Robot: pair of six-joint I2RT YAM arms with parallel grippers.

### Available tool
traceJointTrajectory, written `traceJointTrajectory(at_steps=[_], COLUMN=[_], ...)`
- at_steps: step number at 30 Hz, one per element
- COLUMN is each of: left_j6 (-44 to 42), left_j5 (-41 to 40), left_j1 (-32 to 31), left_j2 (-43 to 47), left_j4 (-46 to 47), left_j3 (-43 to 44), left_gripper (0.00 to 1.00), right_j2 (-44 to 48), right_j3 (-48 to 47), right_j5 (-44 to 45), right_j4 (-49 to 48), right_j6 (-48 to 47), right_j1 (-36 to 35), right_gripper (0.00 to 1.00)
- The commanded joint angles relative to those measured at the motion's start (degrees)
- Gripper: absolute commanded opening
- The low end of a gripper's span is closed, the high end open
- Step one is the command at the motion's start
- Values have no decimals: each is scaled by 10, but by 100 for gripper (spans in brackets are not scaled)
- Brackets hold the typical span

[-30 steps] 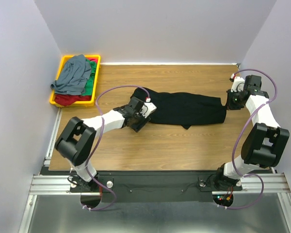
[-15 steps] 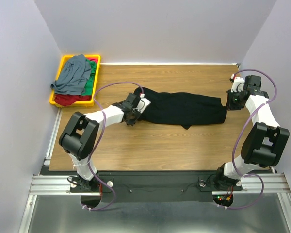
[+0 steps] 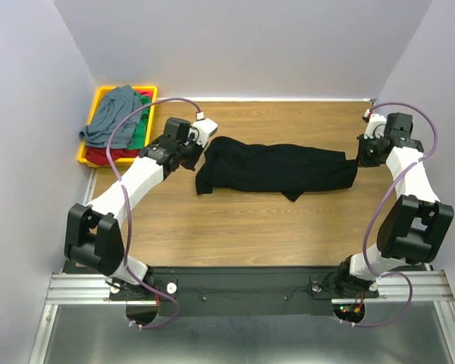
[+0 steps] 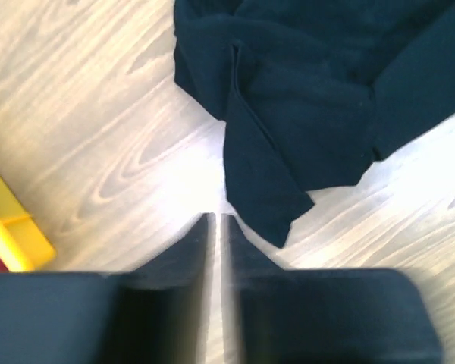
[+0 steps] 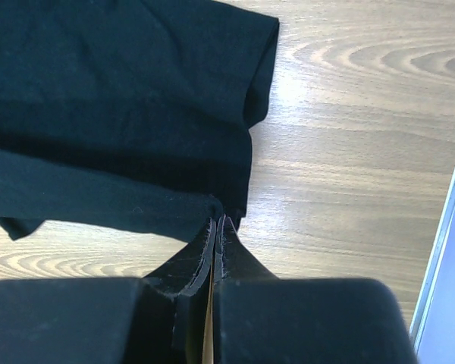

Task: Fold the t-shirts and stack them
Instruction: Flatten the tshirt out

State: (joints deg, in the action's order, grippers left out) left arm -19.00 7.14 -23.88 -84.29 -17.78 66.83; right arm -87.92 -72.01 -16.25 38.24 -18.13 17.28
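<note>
1. Overhead, the black t-shirt is seen spread as a long band across the wooden table, stretched between the two grippers. The left gripper is held just off the shirt's bunched end, and whether cloth is touched cannot be told from this view. The right gripper is set at the opposite end, against the shirt's edge. Well to the left of the left fingers, a yellow tray is placed at the table's far corner. In it a grey-blue t-shirt is heaped on top of a green t-shirt and a red t-shirt.

2. From the left wrist, the left gripper is shown with its fingers drawn almost together, only a thin slit of light left between them and nothing caught there. The black t-shirt is found ahead of the fingertips and to their right, one folded corner lying just beside the tips without being gripped. Bare table is seen ahead to the left, and a corner of the tray is visible far out on that side.

3. From the right wrist, the right gripper is shown with its fingers pressed together on the edge of the black t-shirt, which is pinched right at the tips. The rest of the cloth is spread ahead and to the left of the fingers, while bare table is seen to their right.
</note>
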Motion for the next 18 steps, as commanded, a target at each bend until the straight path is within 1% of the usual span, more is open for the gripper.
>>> traceJointTrajectory(at_steps=[1,2,3,4,5,8,9,13,18], left_j6=[26,41,48,54,77,103,114,130,137], left_j5=[38,33,33,36,28,5,-4,-35,-67], left_j1=[-20,-37,-45,-51,-55,-70,-77,-91,-93], left_j2=[-3,-3,-7,-10,-15,-46,-63,-94,-141], left_j4=[-26,-15,-12,-10,-3,-6,-8,2,16], left_j3=[-10,-19,-32,-36,-41,-43,-42,-42,-35], left_gripper=[39,54,59,68,68,68,65,61,57], right_j2=[21,21,21,21,21,18,15,11,5], right_j3=[-21,-21,-20,-20,-19,-19,-19,-20,-21], right_j5=[10,10,10,10,9,9,9,10,13], right_j4=[-26,-26,-26,-26,-26,-26,-25,-25,-26], right_j6=[-4,-4,-3,-2,-1,1,2,2,1], right_j1=[4,4,4,4,4,4,3,4,4], right_gripper=[1,0,1,0,1,1,1,1,0])
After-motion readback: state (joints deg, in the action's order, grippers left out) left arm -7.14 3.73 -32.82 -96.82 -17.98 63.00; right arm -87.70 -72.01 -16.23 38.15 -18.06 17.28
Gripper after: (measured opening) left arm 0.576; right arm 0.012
